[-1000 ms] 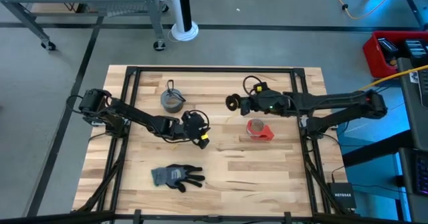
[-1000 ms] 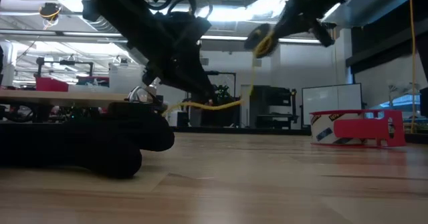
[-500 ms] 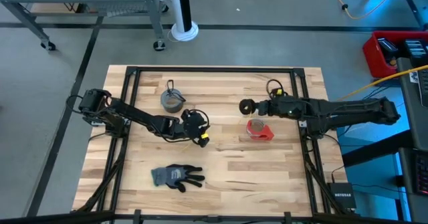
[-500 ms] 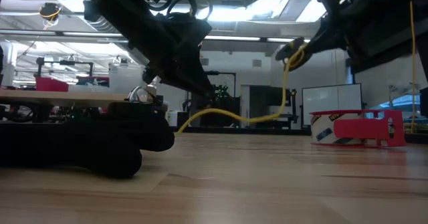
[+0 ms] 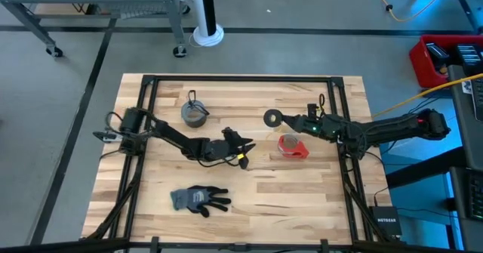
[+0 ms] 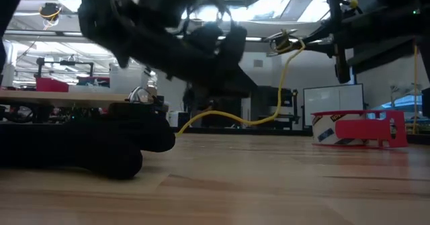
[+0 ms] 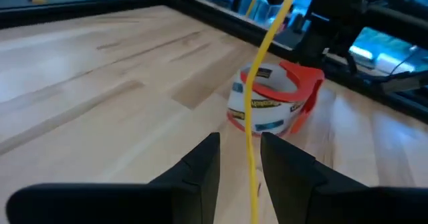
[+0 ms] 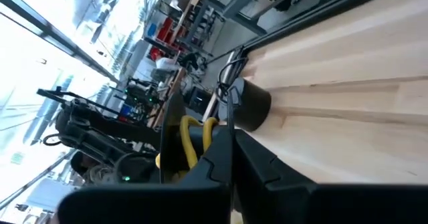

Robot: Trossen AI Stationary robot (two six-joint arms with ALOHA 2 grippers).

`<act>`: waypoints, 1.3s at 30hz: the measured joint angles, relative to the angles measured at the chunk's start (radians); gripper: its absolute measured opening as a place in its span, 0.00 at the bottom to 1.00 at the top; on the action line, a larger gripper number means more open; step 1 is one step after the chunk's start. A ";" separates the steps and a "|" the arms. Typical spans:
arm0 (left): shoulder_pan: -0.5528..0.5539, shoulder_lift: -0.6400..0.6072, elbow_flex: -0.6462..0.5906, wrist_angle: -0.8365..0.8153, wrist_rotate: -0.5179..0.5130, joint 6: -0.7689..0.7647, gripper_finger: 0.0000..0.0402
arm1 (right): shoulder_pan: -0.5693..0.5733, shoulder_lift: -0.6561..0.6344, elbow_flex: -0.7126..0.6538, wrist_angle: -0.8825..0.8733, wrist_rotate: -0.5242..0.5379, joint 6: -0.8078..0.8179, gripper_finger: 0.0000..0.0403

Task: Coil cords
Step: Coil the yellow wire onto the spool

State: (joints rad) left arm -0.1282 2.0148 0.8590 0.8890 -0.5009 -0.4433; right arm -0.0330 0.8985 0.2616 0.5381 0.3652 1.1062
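From above, the red tape roll [image 5: 292,146] sits right of the middle of the bench [image 5: 317,200], and everything hangs around it. The left claw [image 5: 243,155] is low over the wood just left of the roll, with the yellow cord [image 5: 256,154] running thinly from it toward the roll. The right claw [image 5: 275,118] hovers just behind the roll, pinched tight on the rim of a black disc that the cord is looped through. A grey tape roll [image 5: 195,114] lies farther left of the red one, a dark glove [image 5: 198,199] nearer the front edge.

Down at bench level, the yellow cord [image 6: 279,97] drops from the right claw [image 6: 285,42] up high, sags to the wood and curves off left, with the red tape roll [image 6: 359,129] standing on the right.

Through the left wrist, the fingers [image 7: 200,167] stand a little apart, the yellow cord [image 7: 253,117] passing up between them, the red tape roll [image 7: 274,103] just beyond.

Through the right wrist, the fingers [image 8: 254,158] are closed together, yellow cord [image 8: 190,138] looped beside them.
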 joint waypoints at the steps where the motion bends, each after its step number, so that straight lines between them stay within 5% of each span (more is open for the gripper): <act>1: 0.007 0.022 0.004 0.030 0.026 -0.009 0.25 | 0.000 0.007 0.004 0.002 -0.001 -0.008 0.01; 7: 0.037 0.109 0.061 0.077 0.106 -0.043 0.25 | 0.000 0.058 0.013 0.054 -0.019 -0.015 0.01; 15: 0.043 0.112 0.143 0.046 0.135 0.108 0.25 | 0.000 0.103 0.013 0.121 -0.018 -0.016 0.01; 23: 0.075 0.113 0.169 -0.091 0.130 0.040 0.25 | 0.001 0.108 0.013 0.190 -0.061 -0.041 0.01; 39: 0.022 0.103 0.169 -0.089 0.111 0.027 0.25 | 0.000 0.108 0.013 0.168 -0.061 -0.045 0.01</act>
State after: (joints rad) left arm -0.1057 2.1178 1.0283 0.8001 -0.3902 -0.4158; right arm -0.0326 1.0061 0.2749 0.7063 0.3039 1.0610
